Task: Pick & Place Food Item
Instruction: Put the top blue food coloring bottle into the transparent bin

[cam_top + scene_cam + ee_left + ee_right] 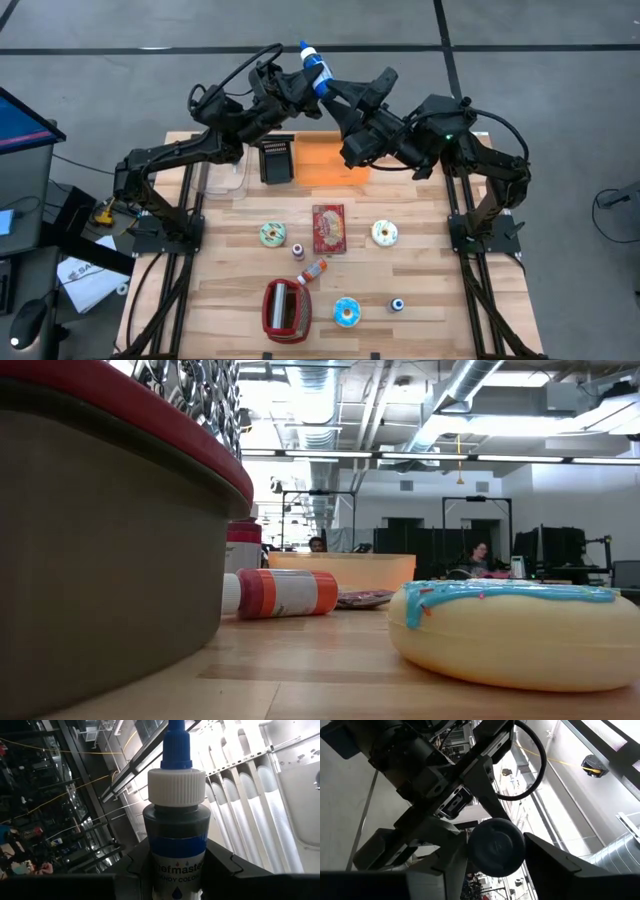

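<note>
A small bottle of blue food colouring (314,66), with a white cap and a blue nozzle, is held high above the table's far edge. My left gripper (303,86) is shut on it; the left wrist view shows the bottle (175,815) standing up between the fingers. My right gripper (336,97) comes at the bottle from the opposite side. In the right wrist view the bottle's round dark base (496,847) sits between my right gripper's (495,870) open fingers; I see no sure touch there. My left gripper pinches the bottle's labelled body (177,862) between its two fingers (131,870), below the white cap. The fingers lie across the bottle and slant upward from the table's left. The bottle is lifted well clear, nozzle pointing up and toward the far edge.
On the table lie three doughnuts (272,234) (385,233) (347,312), a red packet (328,228), two small bottles (298,250) (398,304), an orange-labelled bottle on its side (314,271) and a red basket (286,307). An orange tray (325,160) and a clear container (222,175) stand at the back.
</note>
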{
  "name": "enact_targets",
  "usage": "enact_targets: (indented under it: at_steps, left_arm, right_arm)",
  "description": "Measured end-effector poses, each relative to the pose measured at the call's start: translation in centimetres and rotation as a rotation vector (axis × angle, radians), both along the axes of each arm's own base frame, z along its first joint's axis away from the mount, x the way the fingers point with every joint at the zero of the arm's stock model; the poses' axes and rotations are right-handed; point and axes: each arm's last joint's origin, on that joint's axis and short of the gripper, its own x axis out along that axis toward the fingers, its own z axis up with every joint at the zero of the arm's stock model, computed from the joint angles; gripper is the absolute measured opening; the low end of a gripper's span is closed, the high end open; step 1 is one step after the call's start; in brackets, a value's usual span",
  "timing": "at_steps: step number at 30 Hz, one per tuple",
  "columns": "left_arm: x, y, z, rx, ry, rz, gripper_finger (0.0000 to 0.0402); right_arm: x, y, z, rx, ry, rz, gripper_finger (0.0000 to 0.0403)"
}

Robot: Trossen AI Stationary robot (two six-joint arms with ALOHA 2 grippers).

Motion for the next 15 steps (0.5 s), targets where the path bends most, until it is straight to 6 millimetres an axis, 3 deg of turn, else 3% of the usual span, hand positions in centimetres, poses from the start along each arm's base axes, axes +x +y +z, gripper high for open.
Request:
enact_targets:
  at_steps: [7, 15]
  left_arm:
    - [0.02, 0.01, -0.03, -0.004, 0.004, -0.001, 0.0113]
    - [-0.01, -0.09, 0.03, 0.023, 0.012, 0.034, 0.012]
  right_arm:
    - [-0.04, -0.01, 0.07, 0.001, -0.007, -0.001, 0.0137]
    - [-0.03, 0.06, 0.09, 0.001, -0.01, -0.008, 0.0158]
